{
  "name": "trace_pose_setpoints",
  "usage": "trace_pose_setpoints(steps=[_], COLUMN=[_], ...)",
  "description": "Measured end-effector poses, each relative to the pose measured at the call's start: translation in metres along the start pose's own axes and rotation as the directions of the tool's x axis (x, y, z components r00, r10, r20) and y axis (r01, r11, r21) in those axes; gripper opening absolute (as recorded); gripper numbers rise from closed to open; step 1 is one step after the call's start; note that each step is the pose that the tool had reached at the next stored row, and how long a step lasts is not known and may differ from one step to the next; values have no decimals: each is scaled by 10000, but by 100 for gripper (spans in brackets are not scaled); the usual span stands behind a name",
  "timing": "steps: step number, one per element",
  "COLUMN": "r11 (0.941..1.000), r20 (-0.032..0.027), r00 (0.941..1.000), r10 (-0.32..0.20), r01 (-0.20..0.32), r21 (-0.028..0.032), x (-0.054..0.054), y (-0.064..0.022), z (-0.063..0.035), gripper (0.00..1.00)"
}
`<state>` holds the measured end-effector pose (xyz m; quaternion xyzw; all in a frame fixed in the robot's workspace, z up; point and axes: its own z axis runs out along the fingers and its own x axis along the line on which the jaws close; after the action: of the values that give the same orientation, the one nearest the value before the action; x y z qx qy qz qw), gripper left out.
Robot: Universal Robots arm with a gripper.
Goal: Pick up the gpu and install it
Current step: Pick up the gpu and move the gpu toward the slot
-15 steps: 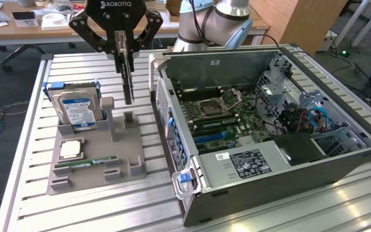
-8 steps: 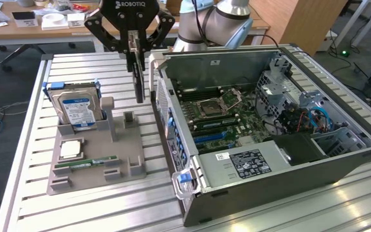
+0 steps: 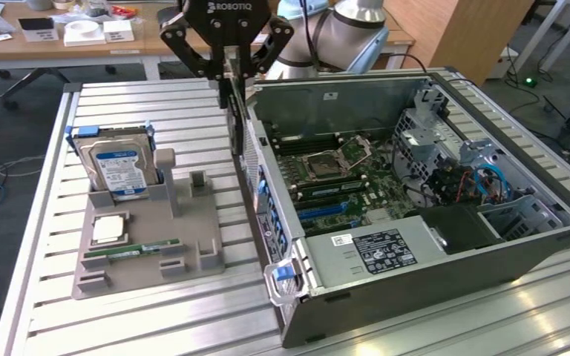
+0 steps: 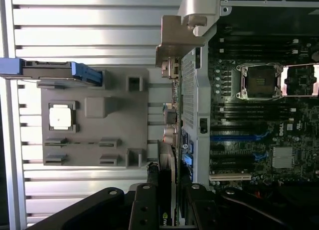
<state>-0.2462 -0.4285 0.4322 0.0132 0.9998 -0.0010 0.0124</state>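
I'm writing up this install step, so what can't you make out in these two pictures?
- gpu: edge-on in both views, so its faces and connector are unreadable.
- gripper: its top is cut off by the exterior view's upper edge.
- Whether the gpu's lower end touches the computer case: unclear in the exterior view, dark against the wall.

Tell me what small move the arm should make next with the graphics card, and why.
Probably carry the gpu sideways, toward the exterior view's right, across the case wall. The gripper is shut on it, and it hangs upright outside the case over the slatted table, while the blue expansion slots lie inside on the motherboard.
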Motion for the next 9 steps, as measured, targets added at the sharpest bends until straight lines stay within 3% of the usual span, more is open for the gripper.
trace_pose_setpoints(steps=[9], r11=[10000], r20=[0], r00=[10000], r10=[3], r01=[-3], r21=[-26], x=[-343], y=[9], z=[9], gripper=[26])
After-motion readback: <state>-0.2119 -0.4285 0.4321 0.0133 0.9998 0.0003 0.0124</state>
